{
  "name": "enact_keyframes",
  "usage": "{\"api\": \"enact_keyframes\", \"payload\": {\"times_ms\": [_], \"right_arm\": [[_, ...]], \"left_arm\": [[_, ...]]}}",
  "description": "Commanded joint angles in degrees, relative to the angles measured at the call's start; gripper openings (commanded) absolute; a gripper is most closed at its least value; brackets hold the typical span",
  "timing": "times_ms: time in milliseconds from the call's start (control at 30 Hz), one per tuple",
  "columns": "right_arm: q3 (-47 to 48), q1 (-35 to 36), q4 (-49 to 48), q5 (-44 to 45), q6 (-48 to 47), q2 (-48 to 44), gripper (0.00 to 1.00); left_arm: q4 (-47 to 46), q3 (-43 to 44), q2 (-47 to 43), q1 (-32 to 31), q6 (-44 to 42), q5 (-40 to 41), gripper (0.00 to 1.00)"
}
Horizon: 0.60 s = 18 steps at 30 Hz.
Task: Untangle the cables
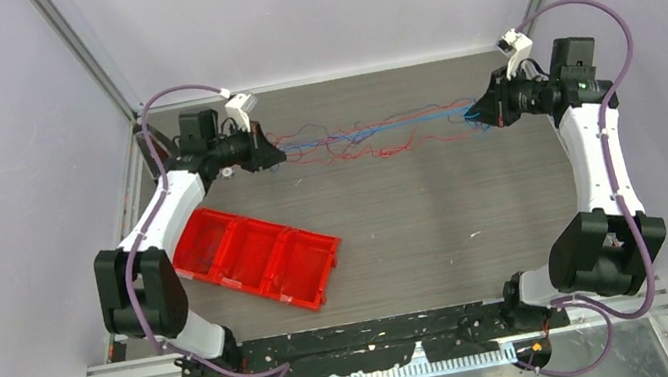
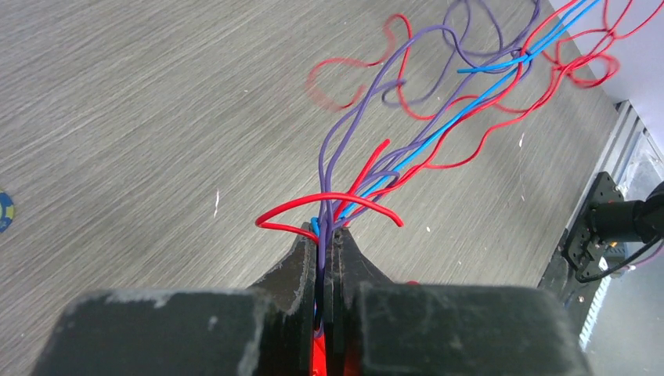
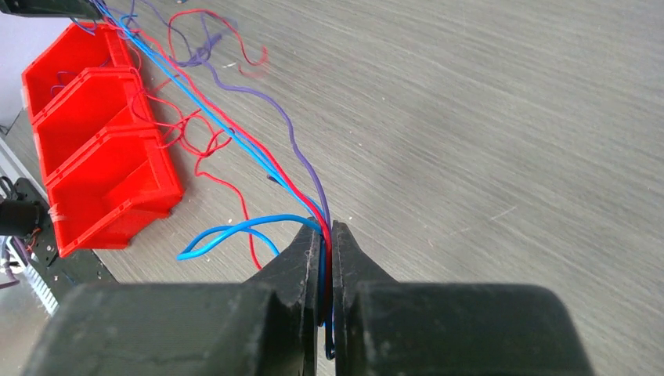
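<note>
At the far left we see the black 2-finger left hand (image 2: 329,235) with its fingers pressed together, pinching 1 end of the thin red, blue and purple wire cables (image 1: 372,132). Short red ends curl out just past its fingertips. Nearer the arm bases, on the left part of the grey wood-grain bench (image 1: 437,223), a red plastic tray (image 1: 260,258) of 3 compartments lies at a slant, apart from the cables. The cables run as 1 tangled bundle across the far part of the bench between the 2 hands, the blue strands fairly straight, with red and purple loops straggling beside them. At the right, the black right hand (image 3: 327,231) is likewise clamped tight on the bundle's other end, with a blue loop sticking out beside its fingertips.
</note>
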<state>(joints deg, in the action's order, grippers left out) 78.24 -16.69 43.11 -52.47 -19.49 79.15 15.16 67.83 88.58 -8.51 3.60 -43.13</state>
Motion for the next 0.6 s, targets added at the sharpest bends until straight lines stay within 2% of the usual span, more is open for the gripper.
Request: {"api": "enact_keyframes", "payload": {"times_ms": [0, 167, 300, 367, 467, 567], "right_arm": [[3.13, -3.89, -0.06, 8.65, -2.56, 0.71, 0.05], [4.86, -6.13, -1.94, 15.17, -1.47, 1.78, 0.05], [4.69, -5.53, -0.57, 15.49, -2.36, 3.66, 0.05], [2.77, -2.93, 0.26, 15.33, -2.33, 4.54, 0.06], [-1.20, 4.58, 0.60, 16.08, -2.27, 5.82, 0.05], [-5.21, 10.32, -0.54, 17.49, -1.51, 7.23, 0.05]], "left_arm": [[6.79, 5.53, 3.26, 2.36, -2.71, 9.31, 0.00], [13.85, 10.42, 7.72, 2.36, -3.33, 14.53, 0.00], [18.77, 14.09, 10.43, -1.06, -8.30, 10.16, 0.00], [20.82, 16.45, 12.17, -4.56, -9.83, 10.00, 0.00], [24.67, 21.45, 16.85, -8.77, -9.56, 10.20, 0.00], [26.68, 26.06, 21.69, -9.78, -7.37, 10.38, 0.02]]}}
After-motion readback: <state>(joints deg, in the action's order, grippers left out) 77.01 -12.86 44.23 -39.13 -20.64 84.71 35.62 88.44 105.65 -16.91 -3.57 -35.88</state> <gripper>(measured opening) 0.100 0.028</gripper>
